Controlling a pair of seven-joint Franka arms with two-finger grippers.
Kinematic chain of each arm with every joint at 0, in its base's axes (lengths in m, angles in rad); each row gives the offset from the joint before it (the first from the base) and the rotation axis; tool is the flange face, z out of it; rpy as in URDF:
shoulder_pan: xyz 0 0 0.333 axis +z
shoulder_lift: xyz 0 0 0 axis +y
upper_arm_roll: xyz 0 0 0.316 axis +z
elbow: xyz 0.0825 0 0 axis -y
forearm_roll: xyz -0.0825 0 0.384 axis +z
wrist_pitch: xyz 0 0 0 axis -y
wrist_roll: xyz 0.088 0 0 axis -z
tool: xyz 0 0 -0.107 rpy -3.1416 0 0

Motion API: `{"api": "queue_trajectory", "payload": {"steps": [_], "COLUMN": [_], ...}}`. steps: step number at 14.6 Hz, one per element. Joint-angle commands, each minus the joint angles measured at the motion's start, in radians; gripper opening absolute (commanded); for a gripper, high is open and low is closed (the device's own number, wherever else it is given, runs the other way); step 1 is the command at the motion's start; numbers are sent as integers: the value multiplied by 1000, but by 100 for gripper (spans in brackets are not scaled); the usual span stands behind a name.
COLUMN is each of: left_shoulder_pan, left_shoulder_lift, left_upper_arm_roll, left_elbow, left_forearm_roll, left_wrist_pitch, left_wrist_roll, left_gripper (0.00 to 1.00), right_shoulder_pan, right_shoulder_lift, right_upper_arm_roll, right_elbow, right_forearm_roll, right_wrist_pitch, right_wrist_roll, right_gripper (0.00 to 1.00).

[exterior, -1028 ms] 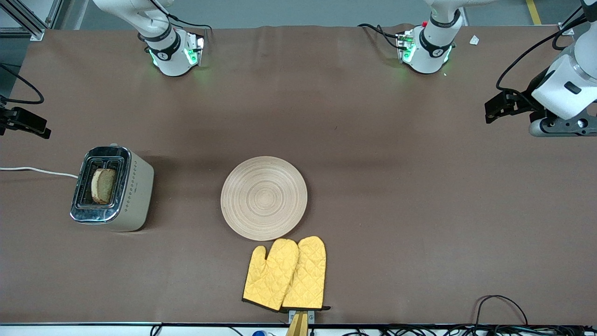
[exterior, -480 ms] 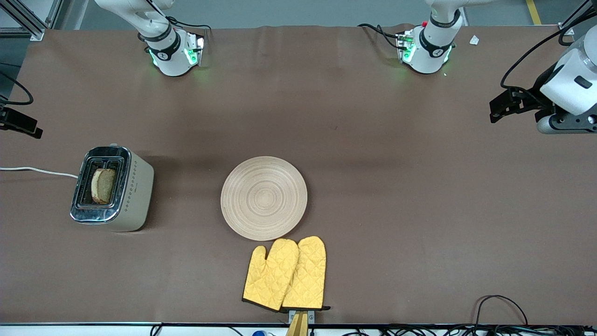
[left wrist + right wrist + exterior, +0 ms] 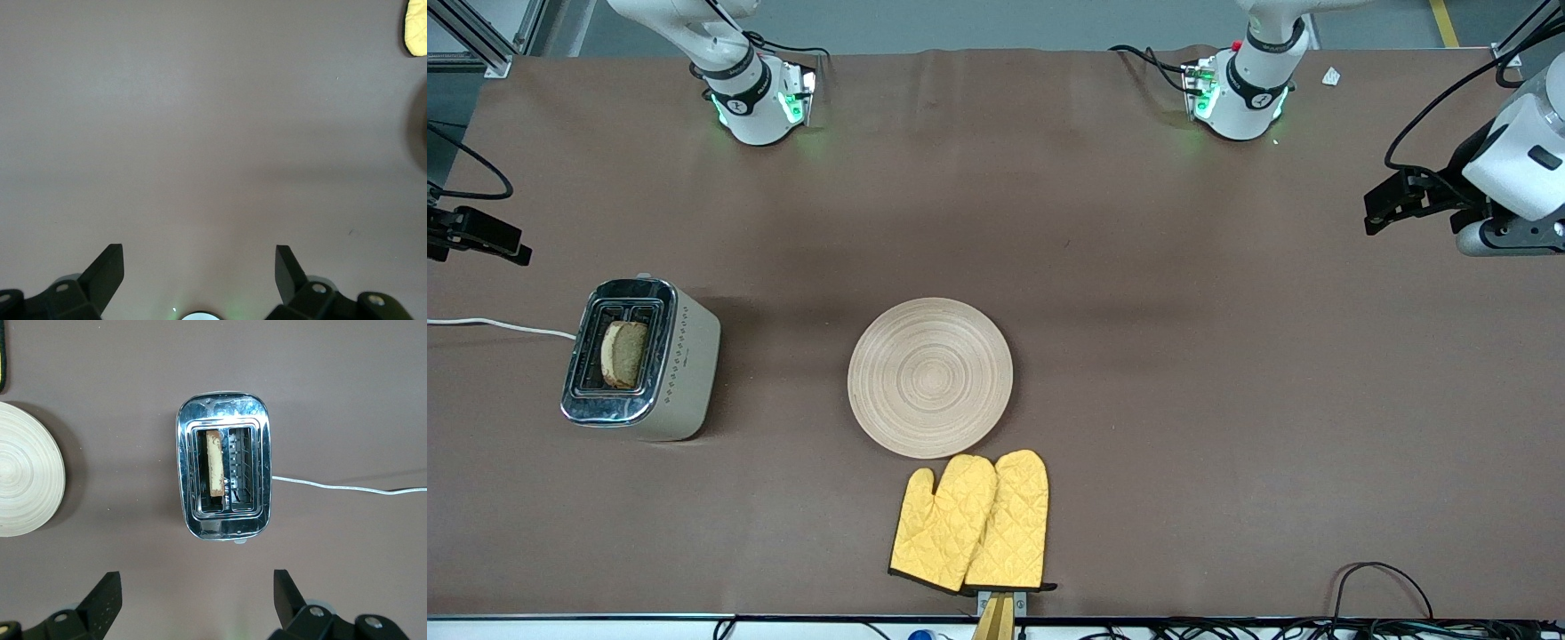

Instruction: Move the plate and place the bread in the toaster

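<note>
i see the bread sitting in the toaster, the plate bare mid-table, and both the left gripper and right gripper, jaws apart, have drifted slightly at the table ends, so the task looks not yet begun.

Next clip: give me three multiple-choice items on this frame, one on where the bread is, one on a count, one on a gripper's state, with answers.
1. Where is the bread?
A. on the plate
B. in a toaster slot
C. on the mitts

2. How many yellow oven mitts lie on the table?
A. one
B. two
C. three

3. The right gripper is:
A. open, holding nothing
B. shut on the bread
C. shut on the plate

Answers: 1 B, the slice stands in one slot of the toaster; 2 B, a pair lies side by side, nearer the front camera than the plate; 3 A, its fingers stand apart over the toaster.
</note>
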Motion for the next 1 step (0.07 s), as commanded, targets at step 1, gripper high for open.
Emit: {"api": "queue_trajectory", "payload": {"steps": [1], "left_shoulder_pan": [3], "left_shoulder_lift": [13], "left_upper_arm_roll": [-6], "left_elbow": [31], "left_forearm_roll": [8], "left_wrist_pitch": [-21], "left_wrist_roll": [7], "left_gripper": [100], "right_shoulder_pan": [-4], "right_shoulder_lift": [-29], "right_upper_arm_roll": [3], "right_elbow": [-55], "right_forearm_roll": [19], "right_wrist_pitch": [43], "right_wrist_roll": [-3], "right_gripper": [100]}}
